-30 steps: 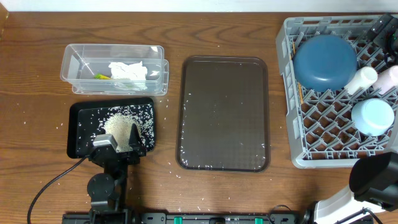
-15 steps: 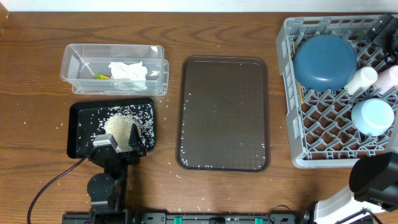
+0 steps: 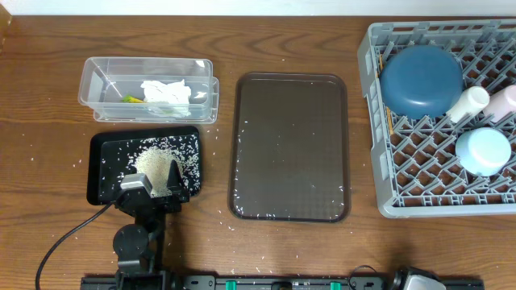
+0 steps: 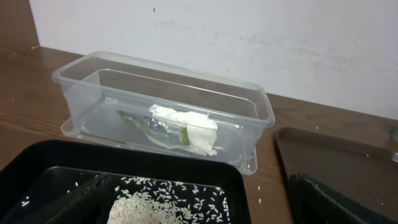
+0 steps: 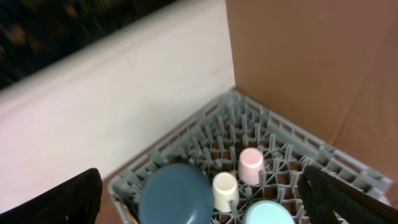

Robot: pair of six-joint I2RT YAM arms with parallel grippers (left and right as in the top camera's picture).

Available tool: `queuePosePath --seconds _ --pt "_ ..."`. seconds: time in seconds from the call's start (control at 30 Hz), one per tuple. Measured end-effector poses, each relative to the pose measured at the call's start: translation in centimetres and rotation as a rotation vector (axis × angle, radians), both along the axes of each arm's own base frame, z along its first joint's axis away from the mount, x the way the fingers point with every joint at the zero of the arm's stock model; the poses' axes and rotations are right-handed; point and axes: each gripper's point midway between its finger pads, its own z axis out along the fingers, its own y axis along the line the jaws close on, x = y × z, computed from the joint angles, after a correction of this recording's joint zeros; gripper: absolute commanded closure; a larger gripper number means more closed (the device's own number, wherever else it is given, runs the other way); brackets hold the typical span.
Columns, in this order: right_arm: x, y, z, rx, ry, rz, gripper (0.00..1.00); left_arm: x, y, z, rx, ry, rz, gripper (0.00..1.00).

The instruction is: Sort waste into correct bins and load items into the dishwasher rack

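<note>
The left tool (image 3: 156, 179) is seen at the lower edge of the black tray (image 3: 101, 173), in the lower left of the overhead frame. Its jaws are spread wide. Nothing is held between them. The rice (image 3: 153, 161) is heaped in the tray, and the near edge of the heap lies between the spread fingers (image 4: 336, 199). The tips appear to sit just over the tray, but contact with it cannot be made out from the wrist view. More grains are scattered across the tray floor, on the counter (image 3: 48, 161) around it and on the brown tray (image 3: 290, 145) at centre frame.

Just above the black tray stands the tub (image 3: 97, 84). The tissue (image 3: 168, 91) is seen inside it, with the wrapper (image 3: 131, 99) touching its left side.

The right tool (image 5: 202, 202) is shown only in its own wrist view, high above the rack (image 3: 419, 201). Its jaws are spread fully and nothing is gripped or touched.

The rack fills the right edge of the overhead frame. The dark bowl (image 3: 421, 79) is placed in its upper left part. The white cup (image 3: 468, 102) is set just beside that bowl, with the pink cup (image 3: 506, 101) to its right. The pale bowl (image 3: 482, 149) is set below both cups.
</note>
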Motion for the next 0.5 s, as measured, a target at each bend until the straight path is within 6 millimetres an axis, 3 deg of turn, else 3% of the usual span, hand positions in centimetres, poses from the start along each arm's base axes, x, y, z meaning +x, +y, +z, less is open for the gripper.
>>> queuePosePath --seconds 0.1,0.2,0.37,0.5 --pt "-4.9 1.4 2.4 -0.023 -0.079 0.002 0.01 0.0 0.0 0.0 0.0 0.0 0.0 0.08" --pt "-7.3 2.9 3.3 -0.033 -0.12 0.032 0.01 0.0 0.0 0.0 0.0 0.0 0.0 0.08" --pt "-7.1 4.8 2.9 -0.009 -0.114 0.113 0.01 0.0 0.0 0.0 0.0 0.0 0.0 0.08" --pt "-6.6 5.9 0.8 0.026 -0.029 0.16 0.01 0.0 0.0 0.0 0.0 0.0 0.0 0.08"
